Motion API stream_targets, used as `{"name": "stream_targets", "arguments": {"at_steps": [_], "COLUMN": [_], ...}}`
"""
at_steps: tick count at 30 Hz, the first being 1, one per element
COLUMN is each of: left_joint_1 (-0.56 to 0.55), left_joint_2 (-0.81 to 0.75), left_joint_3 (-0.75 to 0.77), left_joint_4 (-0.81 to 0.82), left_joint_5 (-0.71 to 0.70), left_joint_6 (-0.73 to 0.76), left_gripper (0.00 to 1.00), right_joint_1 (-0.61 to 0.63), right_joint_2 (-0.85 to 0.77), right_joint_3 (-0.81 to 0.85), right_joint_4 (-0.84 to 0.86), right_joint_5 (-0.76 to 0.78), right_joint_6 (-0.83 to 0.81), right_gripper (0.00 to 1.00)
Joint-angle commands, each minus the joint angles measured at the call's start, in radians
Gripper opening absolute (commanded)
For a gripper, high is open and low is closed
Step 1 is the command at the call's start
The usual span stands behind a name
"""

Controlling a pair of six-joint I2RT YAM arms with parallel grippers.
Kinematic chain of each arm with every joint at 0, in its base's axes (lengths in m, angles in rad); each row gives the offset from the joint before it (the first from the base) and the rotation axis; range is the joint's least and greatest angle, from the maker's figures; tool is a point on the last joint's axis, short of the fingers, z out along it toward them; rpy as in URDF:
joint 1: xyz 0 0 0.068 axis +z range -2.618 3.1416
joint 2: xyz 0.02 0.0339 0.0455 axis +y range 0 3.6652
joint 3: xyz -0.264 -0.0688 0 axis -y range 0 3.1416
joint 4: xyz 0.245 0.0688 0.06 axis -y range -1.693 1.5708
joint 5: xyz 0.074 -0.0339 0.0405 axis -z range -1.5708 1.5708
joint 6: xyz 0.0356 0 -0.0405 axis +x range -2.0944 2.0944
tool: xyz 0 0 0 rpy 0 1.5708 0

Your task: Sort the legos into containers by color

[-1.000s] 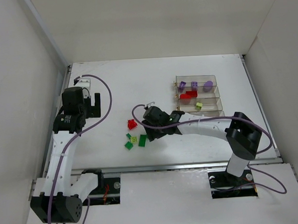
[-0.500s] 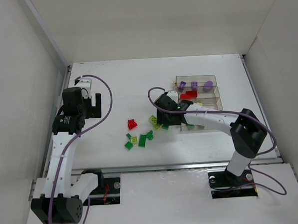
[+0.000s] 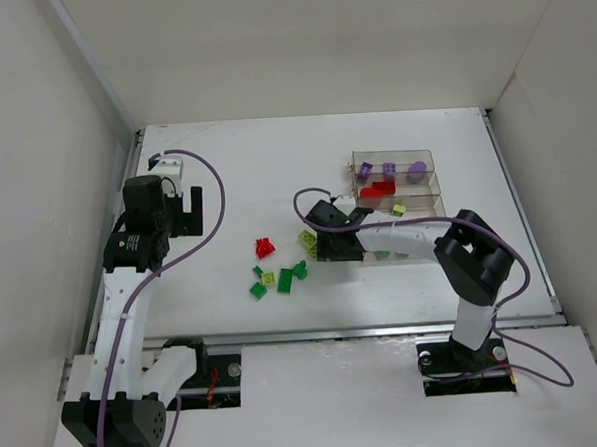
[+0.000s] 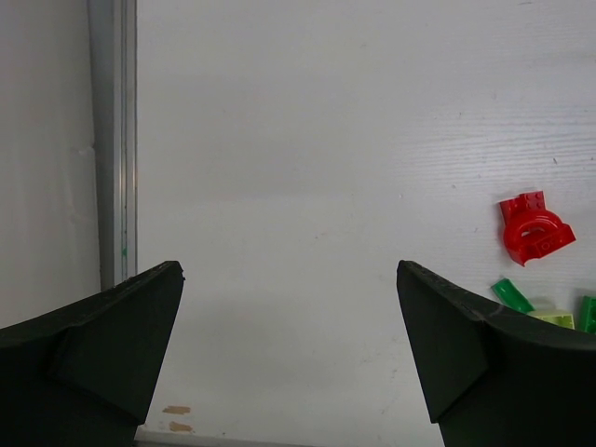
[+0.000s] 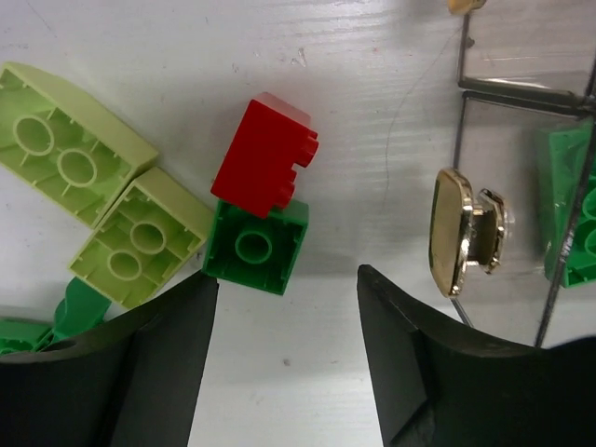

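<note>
1. Beside the containers, the right gripper hangs low over the table, jaws apart, gripping nothing.
2. Just ahead of its fingers, a red brick touches a dark green brick, two yellow-green bricks alongside.
3. Near the table's left edge, the left gripper stands wide apart and empty.
4. Purple pieces lie in the farthest container.

Spread end effector, red lego nearby

Left claw spread wide, right claw parted, empty
</note>
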Motion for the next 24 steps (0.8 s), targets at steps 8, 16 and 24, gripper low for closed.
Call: {"name": "stream_targets", "arguments": {"at_steps": [8, 16, 24], "left_joint_1": [-0.005, -0.005, -0.005], "left_joint_2": [-0.017, -0.008, -0.008], "left_joint_3": [0.001, 0.001, 0.001], "left_joint_4": [0.016, 0.016, 0.016], "left_joint_5": [0.012, 0.012, 0.012], "left_joint_6": [0.004, 0.004, 0.004], "left_gripper": [0.97, 0.97, 0.97], "right_joint_1": [-0.003, -0.003, 0.026], "right_joint_2": [0.114, 0.133, 0.037], "right_joint_3": [0.077, 0.1, 0.1], "right_joint_4": [0.089, 0.069, 0.069], "right_joint_5": [0.003, 0.012, -0.002], "right_joint_6": [-0.037, -0.046, -0.147], "right_gripper": [0.67, 0.39, 0.0]}}
